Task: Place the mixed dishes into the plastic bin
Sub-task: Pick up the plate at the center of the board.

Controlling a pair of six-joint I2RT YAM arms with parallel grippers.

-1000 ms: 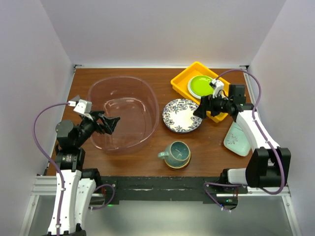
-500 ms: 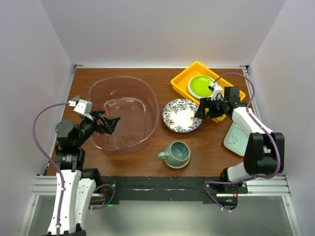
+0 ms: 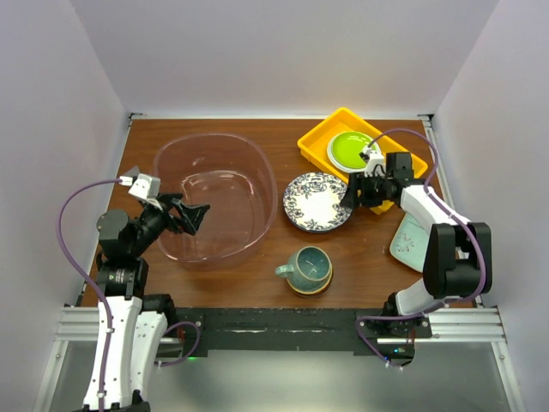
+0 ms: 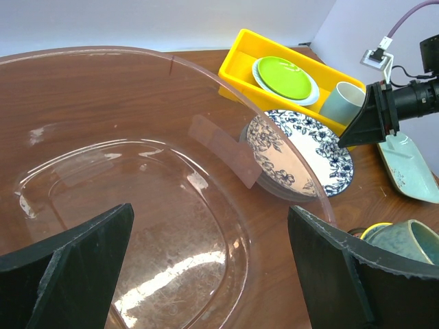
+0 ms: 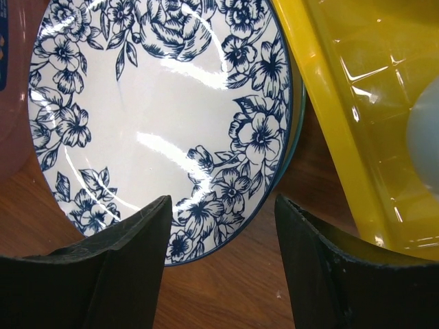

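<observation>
overhead view of a brown desk [image 3: 364,257] w/ two robot arms. the right pincer [image 3: 350,196] sits low at the right edge of the blue floral plate [image 3: 316,202]. its fingers are partly spread, one on either side of a stretch of rim, not pinching it. the plate lies flat on top of at least one other plate, btwn the plastic bin [image 3: 214,136] and the yellow tray [image 3: 316,142], which holds a lime-green plate [image 3: 350,150]. the left pincer [image 3: 193,215] hovers over the bin's near-left rim, fingers spread wide, holding nothing. a teal mug [image 3: 309,266] stands on a small dish near the front edge. a pale mint dish [image 3: 410,242] lies at far right, beside the right arm.
</observation>
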